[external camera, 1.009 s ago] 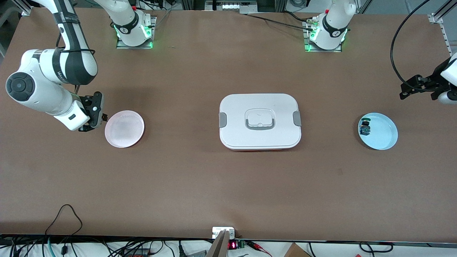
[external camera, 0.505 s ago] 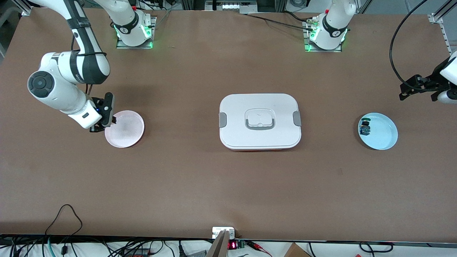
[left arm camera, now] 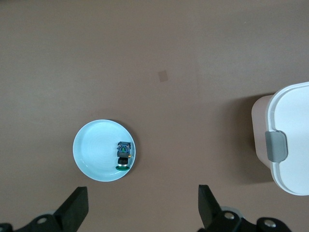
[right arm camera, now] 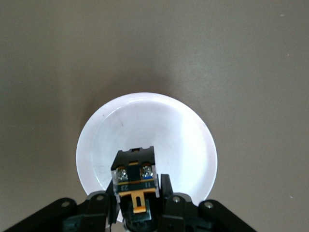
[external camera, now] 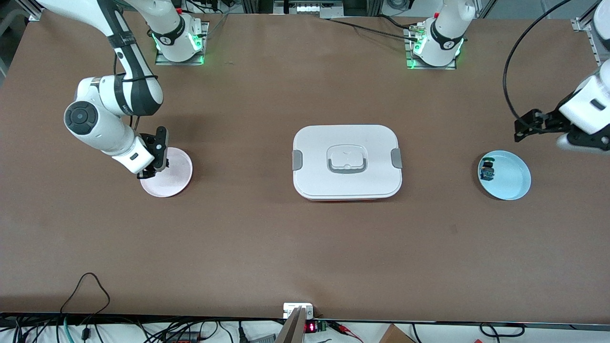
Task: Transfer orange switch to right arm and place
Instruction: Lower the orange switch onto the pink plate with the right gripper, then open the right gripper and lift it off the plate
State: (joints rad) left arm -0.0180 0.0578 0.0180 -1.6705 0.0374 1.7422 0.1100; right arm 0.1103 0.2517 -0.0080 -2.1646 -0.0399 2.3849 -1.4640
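One handoff done: right gripper [right arm camera: 137,212] pinches the orange switch [right arm camera: 134,180] over the pink plate's [external camera: 174,183] rim. Lower toward plate centre, then release. Left gripper [left arm camera: 142,210] moves, fingers spread, over the bench's left-arm end.

Counted two plates: one pink plate [external camera: 172,183] and one light blue plate [external camera: 512,178]. Counted two small switches: one orange switch [right arm camera: 134,187], one green and blue switch [external camera: 487,169]. Also counted one white lidded box [external camera: 347,162], two arms and two grippers: left gripper [external camera: 526,126], right gripper [external camera: 157,164].
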